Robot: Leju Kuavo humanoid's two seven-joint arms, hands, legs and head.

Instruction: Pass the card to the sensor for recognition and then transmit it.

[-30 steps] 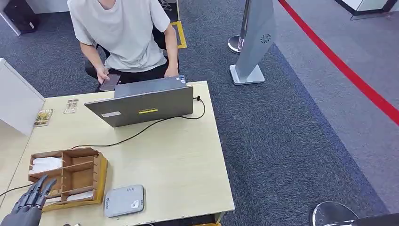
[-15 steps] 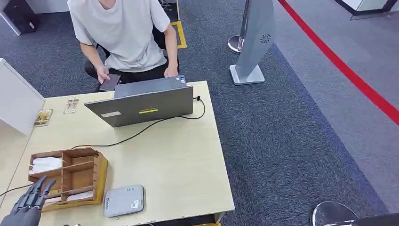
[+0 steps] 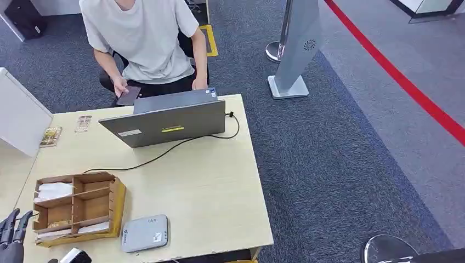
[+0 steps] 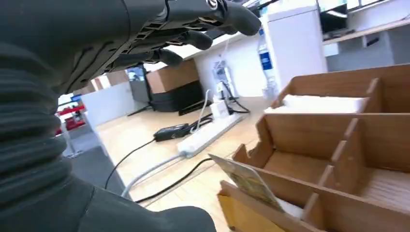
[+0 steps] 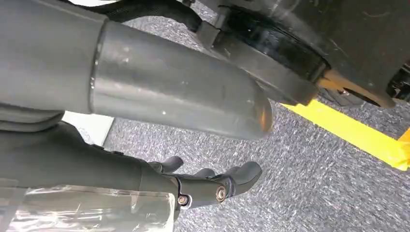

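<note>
My left hand (image 3: 11,233) sits at the near left corner of the table (image 3: 208,186), fingers apart, holding nothing, just beside the wooden box (image 3: 77,207). From the left wrist, a card (image 4: 249,182) leans tilted in the box's nearest slot, white paper behind it; more white paper fills the far left slot. Grey sensor (image 3: 145,233) lies flat right of the box, near the front edge. My right hand (image 5: 208,186) hangs over grey carpet, fingers loosely curled, nothing in them as far as I can tell. Further back, an open laptop (image 3: 167,123) with a black cable (image 3: 164,153). Two small cards (image 3: 66,130) lie at the far left. Behind the table, a seated person (image 3: 142,44) holds a phone (image 3: 129,94).
</note>
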